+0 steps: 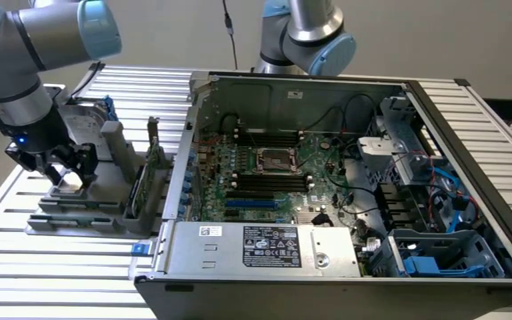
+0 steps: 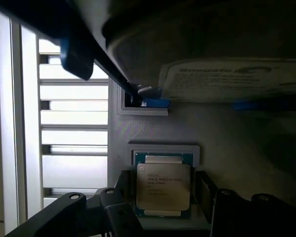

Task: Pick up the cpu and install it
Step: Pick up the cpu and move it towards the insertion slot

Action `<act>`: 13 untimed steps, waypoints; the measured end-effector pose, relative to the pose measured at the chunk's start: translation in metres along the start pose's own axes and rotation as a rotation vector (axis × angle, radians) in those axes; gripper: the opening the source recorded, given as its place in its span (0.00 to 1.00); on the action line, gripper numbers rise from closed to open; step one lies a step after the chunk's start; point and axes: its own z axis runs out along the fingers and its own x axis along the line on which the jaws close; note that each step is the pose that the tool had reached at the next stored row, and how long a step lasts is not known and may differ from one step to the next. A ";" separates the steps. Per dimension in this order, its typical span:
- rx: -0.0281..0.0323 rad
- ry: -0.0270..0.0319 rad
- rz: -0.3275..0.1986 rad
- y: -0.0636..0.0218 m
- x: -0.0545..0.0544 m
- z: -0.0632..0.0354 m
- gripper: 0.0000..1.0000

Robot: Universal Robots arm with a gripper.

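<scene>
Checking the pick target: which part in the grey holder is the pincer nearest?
The cpu, the small square silver chip lying flat inside the open pincer; the larger hard drive sits beyond it.

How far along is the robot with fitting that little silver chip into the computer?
Early on. Done: the gripper is down at the grey holder beside the computer case, open, a finger on either side of the cpu. In hand: nothing gripped; the cpu lies flat in the holder. Left: lifting it and seating it in the motherboard socket, which looks empty.
</scene>
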 end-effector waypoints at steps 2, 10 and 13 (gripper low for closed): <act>-0.0017 0.0000 0.000 -0.0002 0.000 0.0003 0.64; -0.0094 0.0001 0.000 -0.0010 0.000 0.0009 0.55; -0.0123 0.0000 0.000 -0.0012 0.000 0.0010 0.55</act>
